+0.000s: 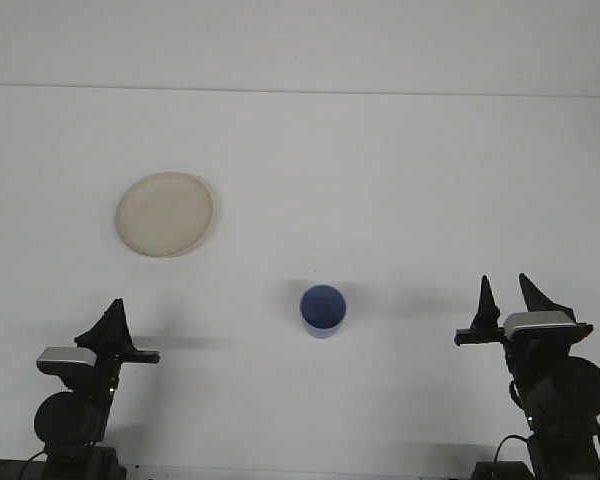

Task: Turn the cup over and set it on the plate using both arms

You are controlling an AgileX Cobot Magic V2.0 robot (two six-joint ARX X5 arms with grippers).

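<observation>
A blue cup (pixel 323 310) stands on the white table a little right of centre; I cannot tell whether its round blue top is the opening or the base. A pale beige plate (pixel 164 214) lies flat at the left, further back, with nothing on it. My left gripper (pixel 113 312) rests near the front left edge, well short of the plate, its fingers together in one point. My right gripper (pixel 510 297) sits at the front right, level with the cup and far to its right, fingers apart and holding nothing.
The white table (pixel 400 180) runs back to a straight far edge against a pale wall. Both arm bases, the left arm base (pixel 72 415) and the right arm base (pixel 560 395), stand at the near edge.
</observation>
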